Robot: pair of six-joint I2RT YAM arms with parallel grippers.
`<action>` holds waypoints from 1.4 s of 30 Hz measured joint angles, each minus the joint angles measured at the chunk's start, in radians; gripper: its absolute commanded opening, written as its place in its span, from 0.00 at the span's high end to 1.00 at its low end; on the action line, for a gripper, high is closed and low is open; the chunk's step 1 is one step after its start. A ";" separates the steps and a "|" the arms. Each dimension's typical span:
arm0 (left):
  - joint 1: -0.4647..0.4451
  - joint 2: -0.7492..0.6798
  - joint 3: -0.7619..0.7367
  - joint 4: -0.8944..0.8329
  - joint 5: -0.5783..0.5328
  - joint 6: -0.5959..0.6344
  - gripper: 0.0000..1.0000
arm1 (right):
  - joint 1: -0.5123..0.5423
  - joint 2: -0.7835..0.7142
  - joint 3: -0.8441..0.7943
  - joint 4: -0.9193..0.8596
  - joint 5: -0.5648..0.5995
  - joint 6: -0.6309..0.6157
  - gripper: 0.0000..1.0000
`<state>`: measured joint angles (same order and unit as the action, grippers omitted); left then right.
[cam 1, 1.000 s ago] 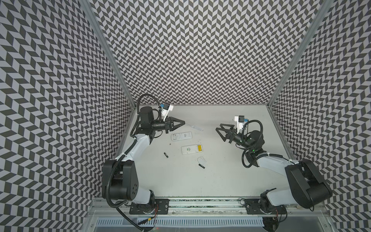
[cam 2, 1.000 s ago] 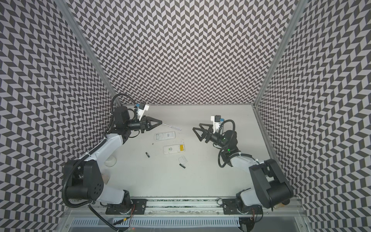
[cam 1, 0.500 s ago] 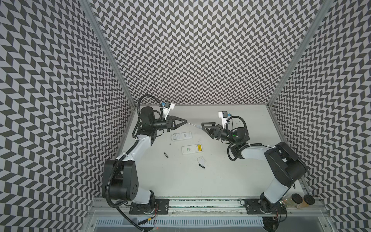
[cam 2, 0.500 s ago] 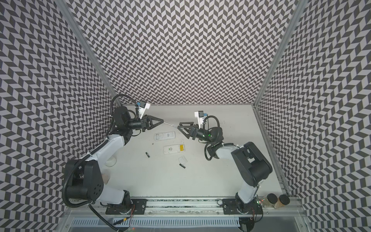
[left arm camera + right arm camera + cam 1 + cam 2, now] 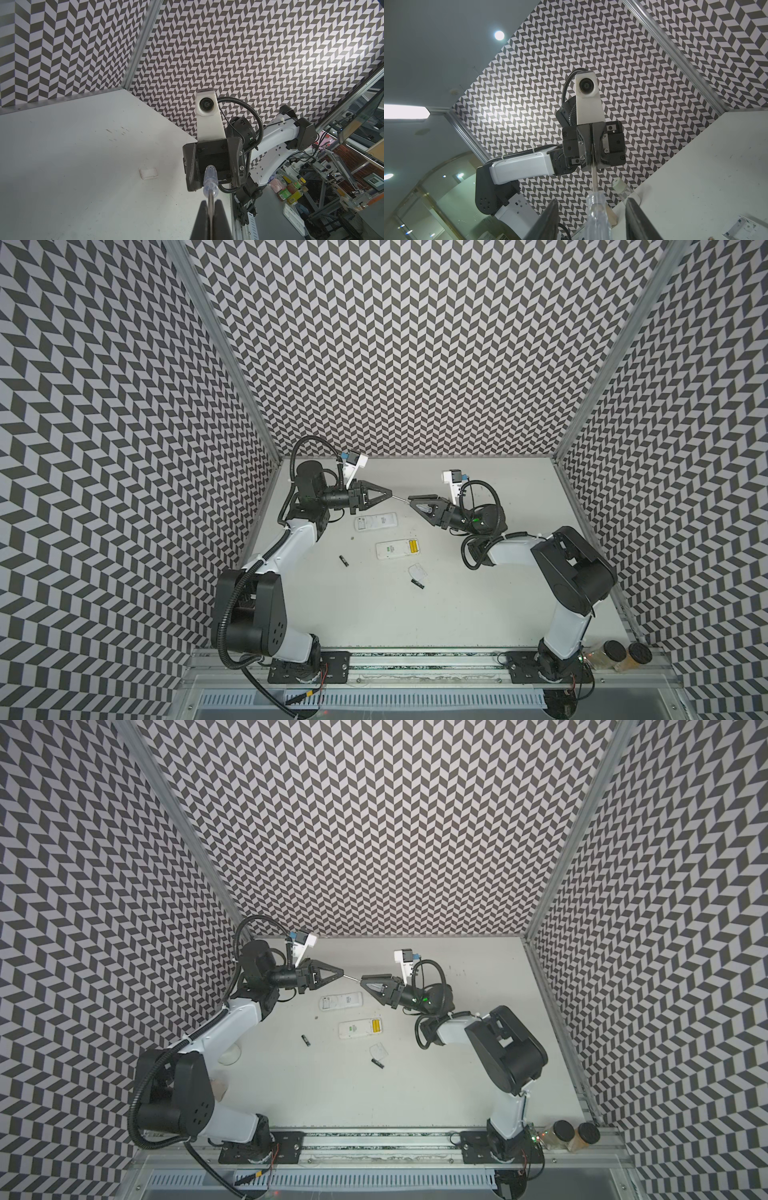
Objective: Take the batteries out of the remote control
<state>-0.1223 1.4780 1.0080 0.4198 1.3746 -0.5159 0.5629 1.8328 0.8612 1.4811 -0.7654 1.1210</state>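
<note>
Chevron-patterned walls are closing in a pale tabletop point(image 5: 519, 593) on three sides. Two white remotes are lying on it left of the middle, roughly parallel and a little apart: the far remote point(image 5: 376, 521) and the near remote point(image 5: 392, 550).

Four batteries are showing. Two yellow batteries point(image 5: 412, 546) are sitting side by side in the open bay at the right end of the near remote. Two black ones are lying loose on the tabletop. One black battery point(image 5: 343, 560) is resting to the left of the near remote. A second black battery point(image 5: 418, 583) is lying in front of it, just beside a single pale cover point(image 5: 417, 571). Two black-lidded jars point(image 5: 614, 651) are standing next to each other at the front right corner, on the rail past the tabletop's edge.

One screwdriver point(image 5: 211, 182) is hanging roughly level in the air between the two arms; in both top views it is showing just behind the far remote.

The left fingers point(image 5: 202, 220) are pressing together on its metal shaft and pinching it, with the clear handle sticking out towards the other arm.

The right fingers point(image 5: 547, 222) are standing partly spread, one on each side of that handle. In the right wrist view a gap is showing between each finger and the handle, so they are reaching around it without touching it.
</note>
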 measured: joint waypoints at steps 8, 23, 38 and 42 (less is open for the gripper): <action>0.001 0.003 0.000 -0.004 0.002 0.015 1.00 | 0.012 0.023 0.021 0.014 -0.013 0.007 0.62; 0.004 0.003 0.000 -0.007 0.006 0.035 0.98 | 0.023 0.055 0.057 -0.003 -0.025 -0.002 1.00; 0.064 -0.010 0.042 -0.296 -0.045 0.343 0.38 | -0.136 -0.240 -0.230 -0.183 0.018 -0.197 1.00; 0.047 -0.006 0.100 -0.475 -0.097 0.525 0.27 | -0.179 -0.370 -0.272 -0.349 0.047 -0.322 1.00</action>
<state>-0.0753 1.4715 1.1076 -0.0551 1.2774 0.0093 0.3836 1.4624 0.5892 1.1320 -0.7189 0.7986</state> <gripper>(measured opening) 0.700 0.164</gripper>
